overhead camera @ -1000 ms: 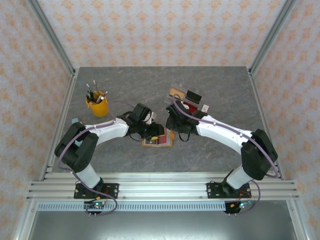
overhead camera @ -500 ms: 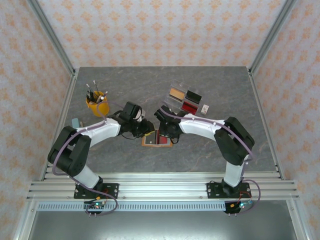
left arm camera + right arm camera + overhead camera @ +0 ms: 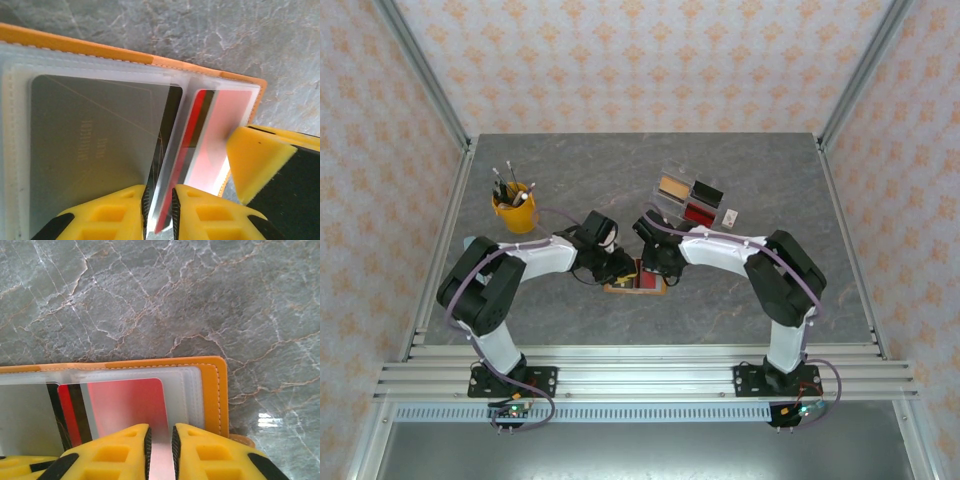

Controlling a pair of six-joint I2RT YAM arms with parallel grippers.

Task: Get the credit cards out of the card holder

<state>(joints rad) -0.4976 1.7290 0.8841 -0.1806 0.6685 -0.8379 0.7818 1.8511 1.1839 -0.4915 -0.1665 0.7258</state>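
The orange card holder [image 3: 638, 283] lies open on the marble table between both arms. In the left wrist view its clear sleeves show a grey card [image 3: 90, 145] and a red card [image 3: 230, 125] inside the orange cover [image 3: 100, 50]. My left gripper [image 3: 159, 210] is part open at a thin upright sleeve leaf with a red and black edge. My right gripper [image 3: 160, 450] is slightly open at the frosted sleeve over the red card [image 3: 130, 400], near the holder's orange end [image 3: 215, 390]. From above, the left gripper [image 3: 623, 268] and right gripper [image 3: 655, 268] meet over the holder.
A yellow cup of pens [image 3: 515, 208] stands at the back left. A clear tray [image 3: 690, 198] with tan, black and red pieces sits behind the right arm, a small white item [image 3: 730, 215] beside it. Metal frame posts bound the table.
Both grippers have narrowed but are still slightly open at the holder's sleeves. The right arm has folded in, its elbow swinging left, and the left wrist has shifted slightly toward the holder.
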